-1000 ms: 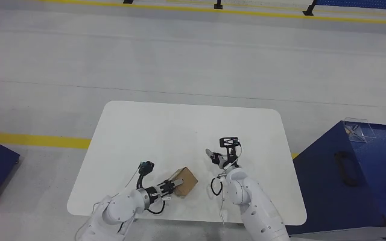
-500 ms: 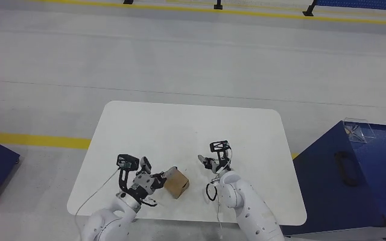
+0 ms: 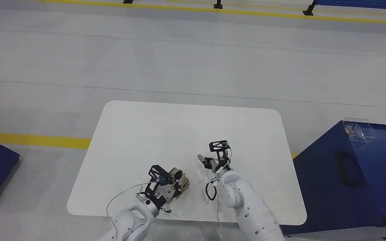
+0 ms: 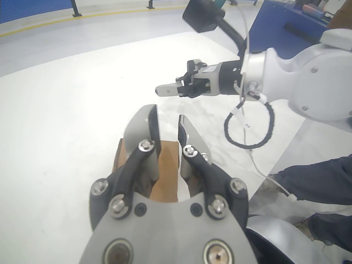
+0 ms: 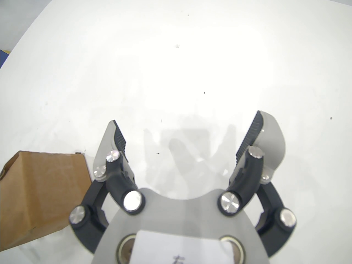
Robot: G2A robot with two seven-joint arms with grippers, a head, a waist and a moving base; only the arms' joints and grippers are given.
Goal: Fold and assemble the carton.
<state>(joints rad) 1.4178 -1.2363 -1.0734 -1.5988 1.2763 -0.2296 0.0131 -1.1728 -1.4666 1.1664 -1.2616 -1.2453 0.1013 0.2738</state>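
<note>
Carton [image 3: 179, 181] sits near the desk's [image 3: 181, 126] front edge, already box-shaped, so you appear to be on the closing folds. Your left hand [image 4: 167, 117] is over it, fingers [image 4: 137, 129] narrowly parted, clamping nothing. Your right hand [image 5: 187, 120] hangs just beside it, spread wide and empty. Next, probably press a flap down while the right braces the side. The carton's inside is hidden.

White rounded-corner table [image 3: 181, 126], brown cardboard carton [image 3: 180, 180] resting nr its front edge, few sm dark specks [image 5: 177, 46]
</note>
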